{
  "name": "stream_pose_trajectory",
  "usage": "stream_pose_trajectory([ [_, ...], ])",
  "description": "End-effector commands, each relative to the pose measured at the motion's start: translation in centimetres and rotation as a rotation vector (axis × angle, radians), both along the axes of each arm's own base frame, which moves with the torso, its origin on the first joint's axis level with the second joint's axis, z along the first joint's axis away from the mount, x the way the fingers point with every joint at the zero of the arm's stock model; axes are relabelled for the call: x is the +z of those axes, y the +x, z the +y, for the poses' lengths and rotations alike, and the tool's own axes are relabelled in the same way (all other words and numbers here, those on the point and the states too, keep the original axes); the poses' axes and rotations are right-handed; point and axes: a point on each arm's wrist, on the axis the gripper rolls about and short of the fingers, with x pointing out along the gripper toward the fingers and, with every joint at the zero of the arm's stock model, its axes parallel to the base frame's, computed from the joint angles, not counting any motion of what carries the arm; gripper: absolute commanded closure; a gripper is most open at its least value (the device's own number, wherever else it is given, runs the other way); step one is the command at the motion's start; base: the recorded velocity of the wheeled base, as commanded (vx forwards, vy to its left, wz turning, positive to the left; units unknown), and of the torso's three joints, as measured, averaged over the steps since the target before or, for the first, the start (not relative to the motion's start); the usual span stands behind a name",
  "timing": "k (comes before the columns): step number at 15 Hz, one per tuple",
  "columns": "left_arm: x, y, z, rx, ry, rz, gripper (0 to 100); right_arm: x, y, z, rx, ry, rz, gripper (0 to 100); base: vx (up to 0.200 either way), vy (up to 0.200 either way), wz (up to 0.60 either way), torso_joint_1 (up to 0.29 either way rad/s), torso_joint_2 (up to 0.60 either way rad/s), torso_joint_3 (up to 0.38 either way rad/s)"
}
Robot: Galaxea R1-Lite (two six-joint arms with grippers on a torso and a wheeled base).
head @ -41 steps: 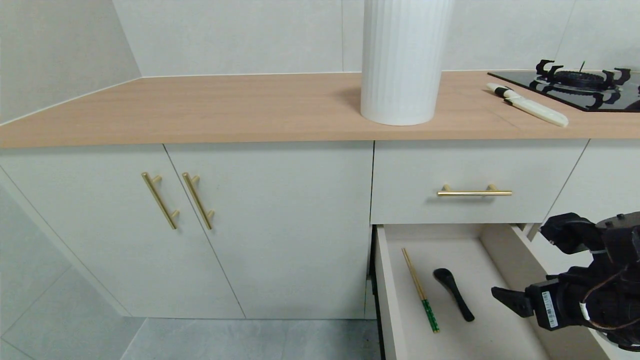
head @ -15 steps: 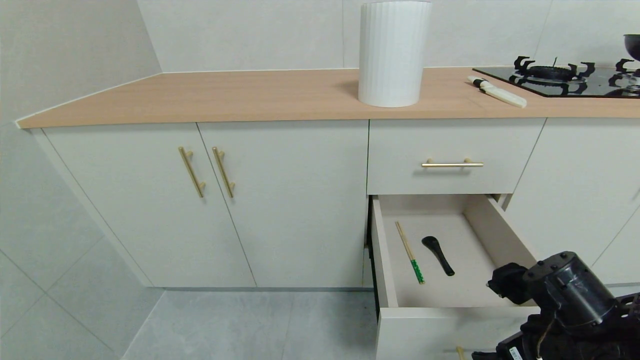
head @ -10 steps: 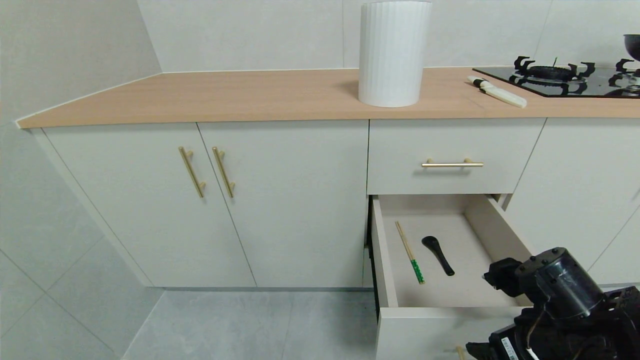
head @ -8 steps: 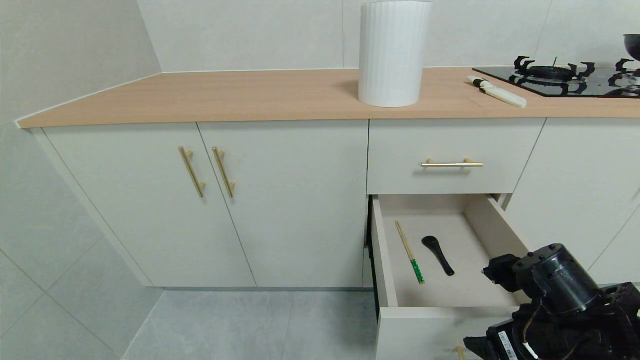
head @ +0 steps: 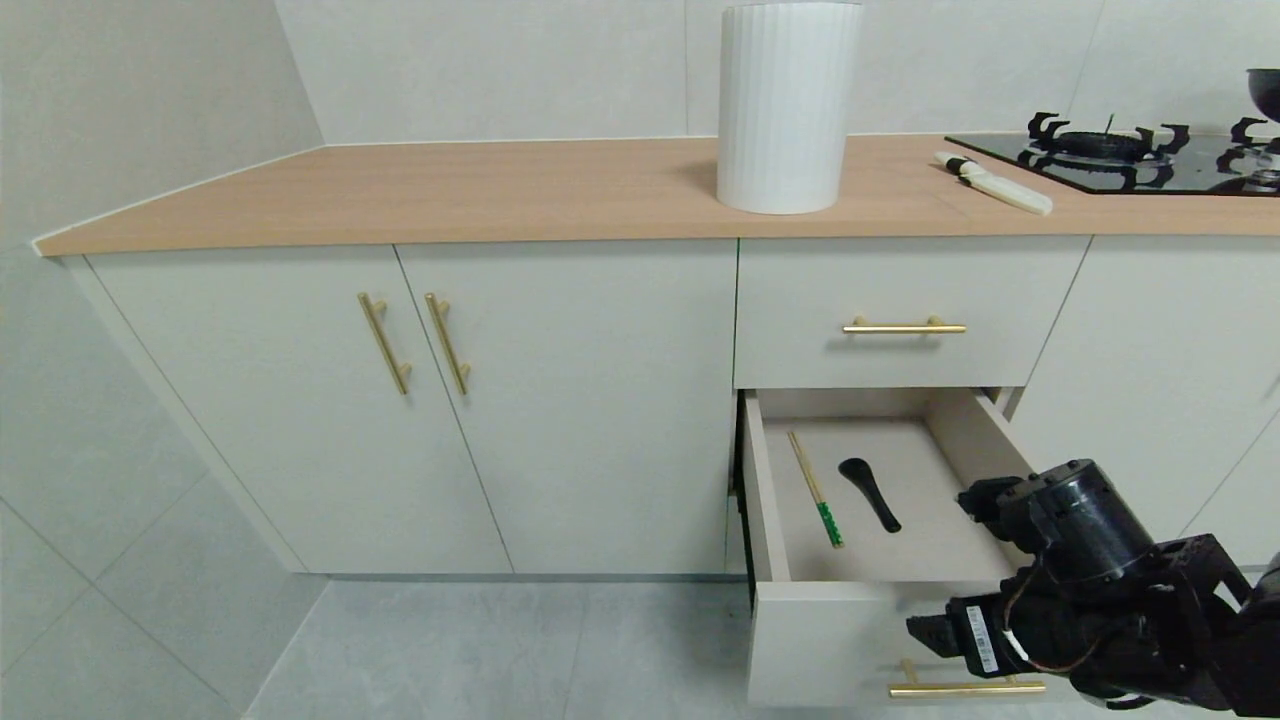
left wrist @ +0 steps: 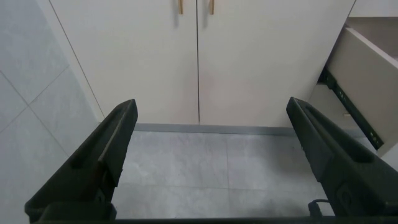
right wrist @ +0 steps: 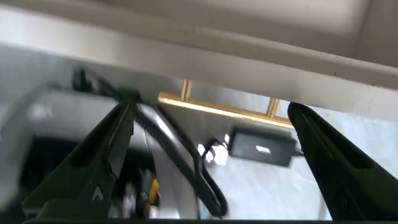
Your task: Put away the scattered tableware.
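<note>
The tableware put away so far, a pair of chopsticks (head: 816, 488) and a black spoon (head: 870, 493), lies in the pulled-out drawer (head: 830, 640), and the nearer things are arranged around that drawer. Nearest, the right gripper (right wrist: 210, 115) sits against the drawer's front panel, just above its gold handle (head: 965, 688). Its jaws are spread apart and grip nothing; the handle lies beyond them, not between them. That reads as a push to close the drawer rather than a pull. The left gripper (left wrist: 211, 107), jaws also wide apart and empty, hangs low over the floor, facing the cupboard doors (head: 400, 400), probably parked out of the drawer's path.

Inside the drawer, the chopsticks lie side by side along the left wall. The spoon lies just beside them, apart from them and angled the same way, flat on the bottom where sliding should not disturb them much. Above, the upper drawer (head: 900, 290) is shut. On the tabletop (head: 500, 190) stand a tall white ribbed container (head: 788, 105) and, farther right, a white knife (head: 993, 182) lying beside the stove (head: 1110, 155). The knife may be a piece yet to be stowed.
</note>
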Motion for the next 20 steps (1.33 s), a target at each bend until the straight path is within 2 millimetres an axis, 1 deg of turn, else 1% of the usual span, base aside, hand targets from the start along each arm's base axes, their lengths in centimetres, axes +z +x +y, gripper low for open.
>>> stream_pose_trajectory([
  [1, 0.0, 0.0, 0.0, 0.002, -0.001, 0.001, 0, -1.1, 0.8, 0.0, -0.040, -0.025, 0.015, 0, 0.000, 0.000, 0.00, 0.000, 0.00, 0.000],
  [5, 0.0, 0.0, 0.0, 0.000, -0.001, 0.001, 0, -1.9, 2.1, 0.6, -0.051, -0.012, -0.030, 0, 0.000, 0.000, 0.00, 0.000, 0.00, 0.000],
  [7, 0.0, 0.0, 0.0, 0.000, -0.001, 0.001, 0, -2.1, 3.7, 0.6, -0.078, -0.002, -0.049, 0, 0.000, 0.000, 0.00, 0.000, 0.00, 0.000],
  [10, 0.0, 0.0, 0.0, 0.002, -0.001, -0.001, 0, -2.0, 5.3, 0.1, -0.125, 0.001, -0.067, 0, 0.000, 0.000, 0.00, 0.000, 0.00, 0.000],
  [12, 0.0, 0.0, 0.0, 0.000, -0.001, -0.001, 0, -1.4, 6.6, -0.3, -0.149, 0.016, -0.097, 0, 0.000, 0.000, 0.00, 0.000, 0.00, 0.000],
  [13, 0.0, 0.0, 0.0, 0.000, -0.001, -0.001, 0, -1.3, 7.3, 0.0, -0.151, 0.026, -0.117, 0, 0.000, 0.000, 0.00, 0.000, 0.00, 0.000],
  [15, 0.0, 0.0, 0.0, 0.000, -0.001, 0.001, 0, -2.1, 8.2, 0.1, -0.158, 0.027, -0.124, 0, 0.000, 0.000, 0.00, 0.000, 0.00, 0.000],
  [17, 0.0, 0.0, 0.0, 0.000, -0.001, 0.001, 0, -2.4, 9.2, -0.2, -0.179, 0.049, -0.177, 0, 0.000, 0.000, 0.00, 0.000, 0.00, 0.000],
  [20, 0.0, 0.0, 0.0, 0.000, -0.001, -0.001, 0, -3.1, 10.1, -0.3, -0.194, 0.072, -0.221, 0, 0.000, 0.000, 0.00, 0.000, 0.00, 0.000],
])
